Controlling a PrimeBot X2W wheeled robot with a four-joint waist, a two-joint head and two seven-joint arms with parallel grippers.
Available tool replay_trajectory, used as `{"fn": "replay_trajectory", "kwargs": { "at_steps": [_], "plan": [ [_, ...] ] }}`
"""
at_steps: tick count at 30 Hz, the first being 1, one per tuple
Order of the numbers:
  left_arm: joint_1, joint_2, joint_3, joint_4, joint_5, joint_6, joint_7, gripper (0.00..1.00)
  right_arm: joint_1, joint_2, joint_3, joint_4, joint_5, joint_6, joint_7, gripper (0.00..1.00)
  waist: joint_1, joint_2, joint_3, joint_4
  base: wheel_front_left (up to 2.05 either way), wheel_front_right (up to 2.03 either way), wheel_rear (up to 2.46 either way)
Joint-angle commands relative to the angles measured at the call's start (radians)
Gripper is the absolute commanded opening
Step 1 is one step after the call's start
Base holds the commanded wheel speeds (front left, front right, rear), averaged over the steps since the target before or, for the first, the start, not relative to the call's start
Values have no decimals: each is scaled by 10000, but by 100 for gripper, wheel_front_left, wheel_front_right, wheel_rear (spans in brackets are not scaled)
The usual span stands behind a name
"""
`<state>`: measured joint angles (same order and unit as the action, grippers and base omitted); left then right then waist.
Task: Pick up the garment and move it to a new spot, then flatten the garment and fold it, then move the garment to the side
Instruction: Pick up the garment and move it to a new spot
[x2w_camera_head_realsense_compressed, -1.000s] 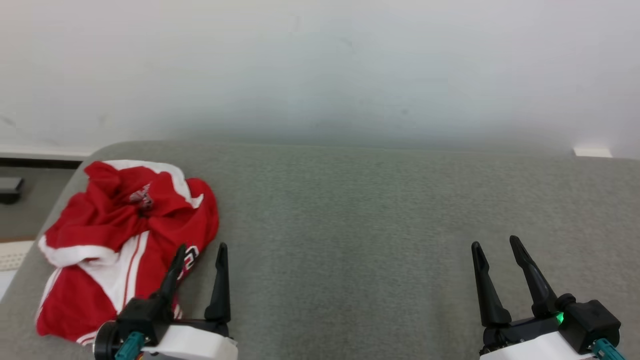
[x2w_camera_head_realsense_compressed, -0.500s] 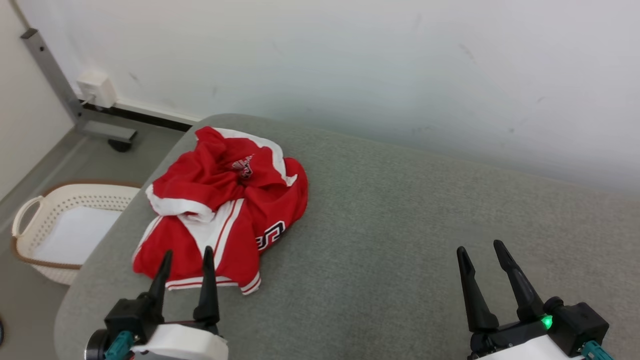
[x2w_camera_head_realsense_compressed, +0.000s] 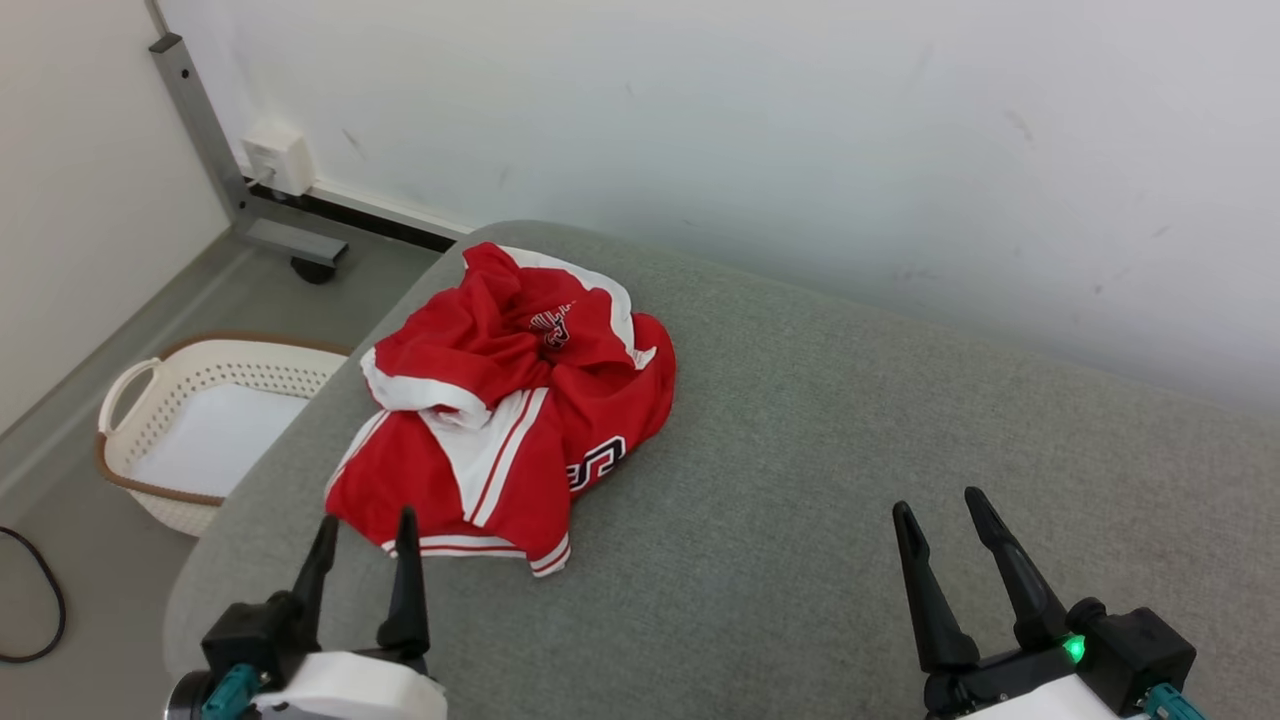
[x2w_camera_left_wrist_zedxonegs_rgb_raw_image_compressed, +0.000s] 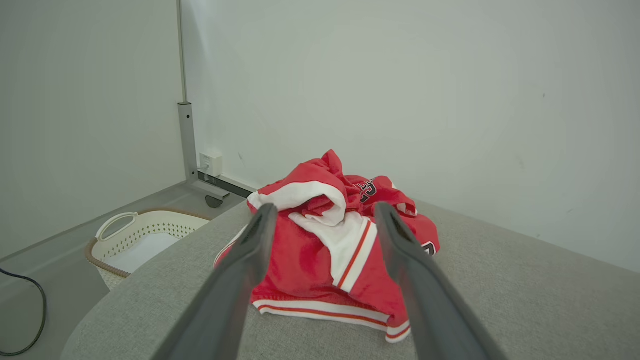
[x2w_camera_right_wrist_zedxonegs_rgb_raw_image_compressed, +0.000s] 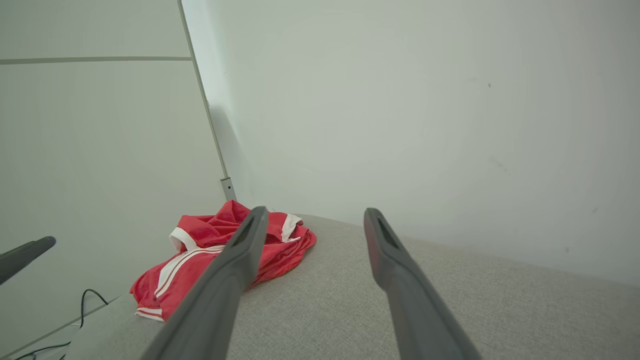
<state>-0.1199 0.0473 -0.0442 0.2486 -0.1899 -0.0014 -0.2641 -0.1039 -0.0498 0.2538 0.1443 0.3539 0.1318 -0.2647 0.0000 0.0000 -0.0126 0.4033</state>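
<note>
As it lies crumpled, garment (x2w_camera_head_realsense_compressed: 500, 400) runs near-left to far-right — hem (x2w_camera_head_realsense_compressed: 470, 546) nearest

Garment (x2w_camera_head_realsense_compressed: 510, 400) on cushion (x2w_camera_head_realsense_compressed: 850, 480) L end; basket (x2w_camera_head_realsense_compressed: 290, 375) on floor (x2w_camera_head_realsense_compressed: 100, 570) L of cushion; wall (x2w_camera_head_realsense_compressed: 800, 130) behind both.

Bright, soft, even light filled every view, without glare. The wall (x2w_camera_head_realsense_compressed: 800, 120) looked washed pale. A dim shadow fell beside the post (x2w_camera_right_wrist_zedxonegs_rgb_raw_image_compressed: 228, 188). Close to the wrist cameras, the fingers (x2w_camera_left_wrist_zedxonegs_rgb_raw_image_compressed: 235, 290) blurred slightly.
</note>
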Motion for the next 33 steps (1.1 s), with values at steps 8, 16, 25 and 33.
{"fn": "replay_trajectory", "kwargs": {
  "at_steps": [8,16,25,33],
  "plan": [
    [-778,151,232,988,-509,-646,28,100,-150,-17,92,89,112,-21,6,100,0,0,31,-580,0,0,0],
    [-1891,764,188,2526,-780,-914,1348,100,-220,-17,285,58,299,-21,6,100,0,0,330,-1631,0,0,0],
    [-3477,1142,224,4055,-1199,-933,2991,100,-689,-18,180,43,104,-21,6,100,0,0,1260,-2684,0,0,0],
    [-4277,1499,416,5917,-1431,-433,4535,100,-1057,-18,144,5,151,-21,6,100,0,0,1901,-3611,0,0,0]
  ]
}}
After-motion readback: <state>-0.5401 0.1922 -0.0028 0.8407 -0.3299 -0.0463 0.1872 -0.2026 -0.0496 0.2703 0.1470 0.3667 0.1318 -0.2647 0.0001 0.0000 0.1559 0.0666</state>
